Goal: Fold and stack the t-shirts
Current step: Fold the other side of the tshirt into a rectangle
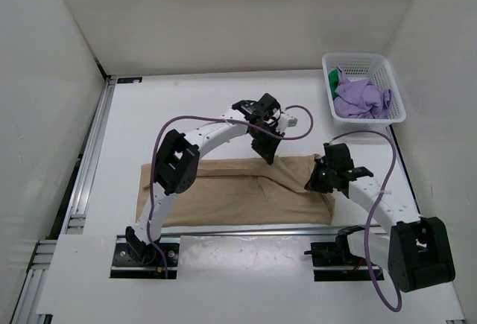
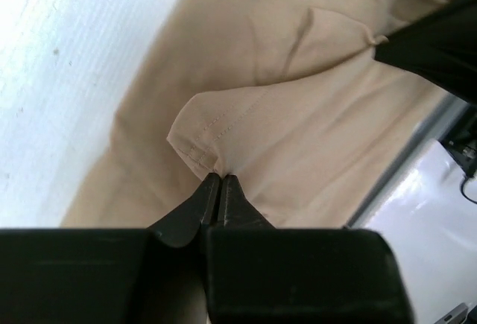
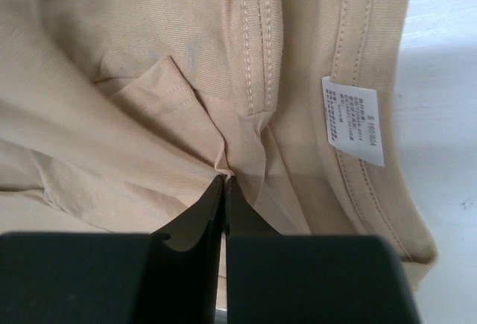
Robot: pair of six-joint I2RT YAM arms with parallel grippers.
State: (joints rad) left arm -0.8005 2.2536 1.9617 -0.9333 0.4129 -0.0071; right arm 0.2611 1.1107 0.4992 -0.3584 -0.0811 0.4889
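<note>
The beige cotton t-shirt [image 1: 223, 190] lies rumpled and stretched sideways on the white table [image 1: 149, 115], near the arms' bases. The left gripper [image 2: 220, 182] has its jaws pressed together on a stitched hem corner. The right gripper [image 3: 225, 179] pinches a fold beside the white care label [image 3: 353, 119]. Well apart, at the far right, a white plastic basket [image 1: 358, 56] holds purple cloth [image 1: 361, 99].

One tan shirt [image 1: 223, 197] lies at the middle of the frame, with one white label [image 3: 353, 119] on it. One basket [image 1: 358, 56] at the upper right holds one purple bundle [image 1: 361, 97] and one green bundle [image 1: 332, 80]. There are two arms, the left arm [image 1: 209, 134] and the right arm [image 1: 380, 201].
</note>
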